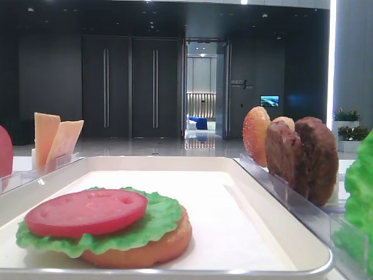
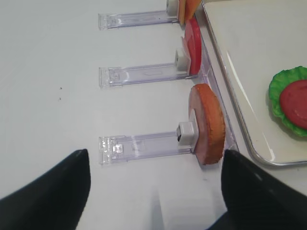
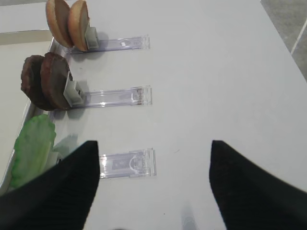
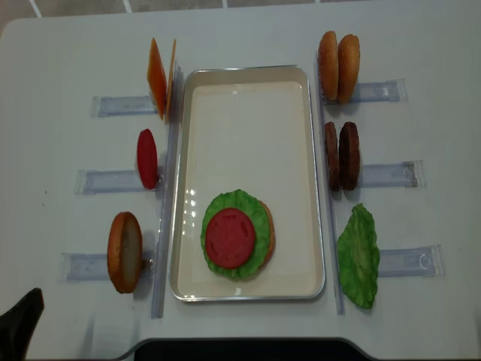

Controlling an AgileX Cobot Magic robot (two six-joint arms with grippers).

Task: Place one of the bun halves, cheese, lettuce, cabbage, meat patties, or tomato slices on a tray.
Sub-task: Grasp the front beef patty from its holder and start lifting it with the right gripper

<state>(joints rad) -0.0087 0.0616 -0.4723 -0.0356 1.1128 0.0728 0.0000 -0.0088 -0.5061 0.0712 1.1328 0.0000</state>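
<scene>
With both the left gripper (image 2: 153, 191) and right gripper (image 3: 153, 184) released and holding nothing, a careless grasp at the upright patties (image 4: 341, 155) beside the tray's (image 4: 248, 71) right edge risks toppling both.

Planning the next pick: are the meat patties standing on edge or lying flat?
On edge: both meat patties stand upright, side by side, at their clear rack.

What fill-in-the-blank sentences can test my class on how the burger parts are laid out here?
1. On the tray, the tomato slice lies on the ___.
2. The meat patties standing in their rack number ___.
3. The lettuce sits on a ___ half.

Missing words: lettuce; two; bun
</scene>
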